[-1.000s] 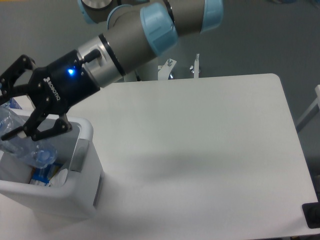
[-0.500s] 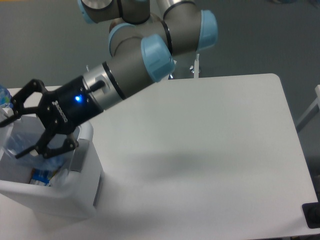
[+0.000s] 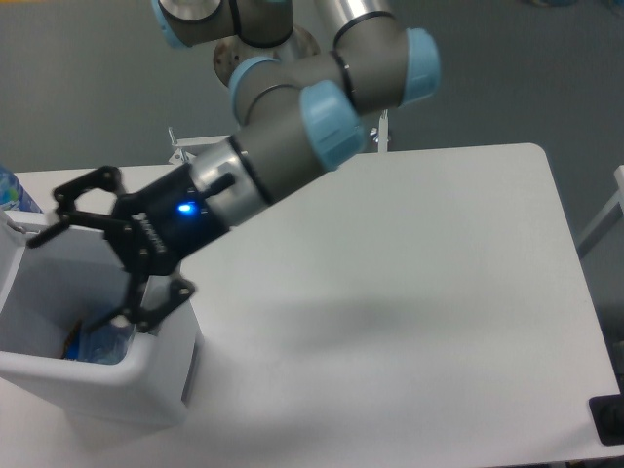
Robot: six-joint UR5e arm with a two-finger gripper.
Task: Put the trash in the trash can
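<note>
The gripper (image 3: 83, 258) hangs over the trash can (image 3: 146, 375) at about 8 o'clock in the picture, its two black fingers (image 3: 83, 187) spread wide apart with nothing between them. One finger reaches toward 10 o'clock above the bin's open mouth, and the other points down toward 7 o'clock, its tip just at the inner side of the bin's near right corner. A blue light glows on the gripper's black body, and the grey arm (image 3: 292, 146) with pale blue joint caps runs from it up toward 1 o'clock. The trash can stands on the white table (image 3: 409, 292) at its left edge, a white box with a thick rounded rim, partly cut off by the left border. Inside it, low against the near wall, lies the clear plastic bottle (image 3: 102, 343), seen as a bluish translucent shape just below the lower finger, apart from it. Beside the bottle toward 9 o'clock a small dark blue and orange bit shows, too little of it visible to tell what it is. At the far left edge, around 9 o'clock above the bin, a blue printed object (image 3: 8, 188) peeks into view.
</note>
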